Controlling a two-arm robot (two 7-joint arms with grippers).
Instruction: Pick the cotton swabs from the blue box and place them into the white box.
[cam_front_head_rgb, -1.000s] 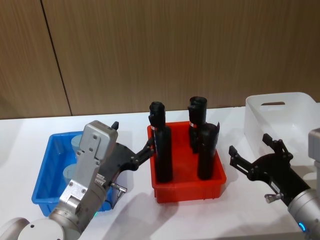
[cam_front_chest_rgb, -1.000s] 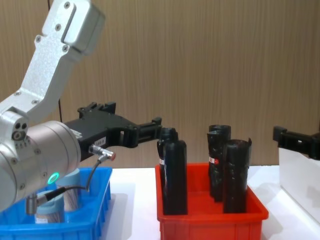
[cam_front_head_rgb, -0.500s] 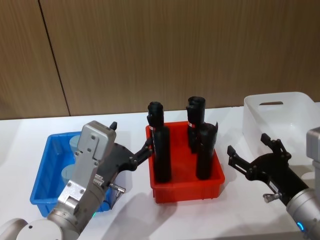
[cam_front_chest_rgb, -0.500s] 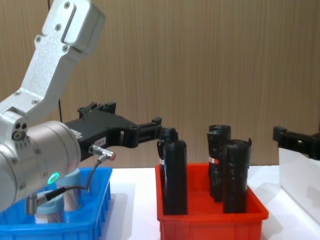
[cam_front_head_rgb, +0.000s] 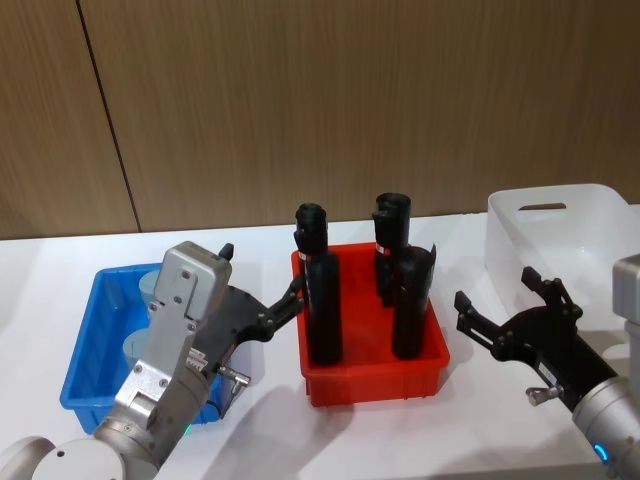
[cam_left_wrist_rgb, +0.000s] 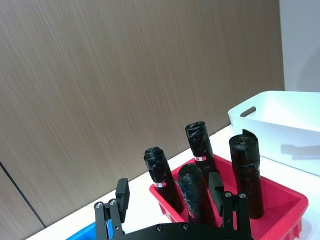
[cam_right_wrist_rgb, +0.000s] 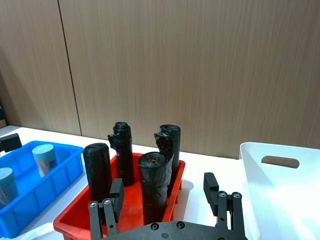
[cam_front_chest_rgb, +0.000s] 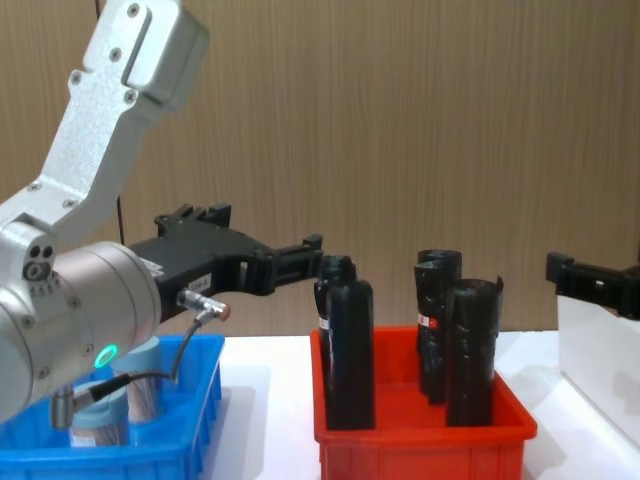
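Note:
Two cotton swabs tubs (cam_front_head_rgb: 152, 287) (cam_front_head_rgb: 137, 350), clear with pale lids, stand in the blue box (cam_front_head_rgb: 85, 345) at the left; the right wrist view shows these tubs (cam_right_wrist_rgb: 44, 159) (cam_right_wrist_rgb: 6, 186) too. My left gripper (cam_front_head_rgb: 262, 275) hovers open and empty over the blue box's right side, its fingers pointing toward the red bin. The left wrist view shows that gripper (cam_left_wrist_rgb: 168, 189) spread wide. My right gripper (cam_front_head_rgb: 495, 290) floats open and empty between the red bin and the white box (cam_front_head_rgb: 560, 235), which stands at the far right.
A red bin (cam_front_head_rgb: 375, 378) in the middle holds four tall black rolls (cam_front_head_rgb: 322, 300), standing between the blue and white boxes. A wood-panel wall runs behind the white table (cam_front_head_rgb: 270, 430). Bare tabletop lies in front of the bins.

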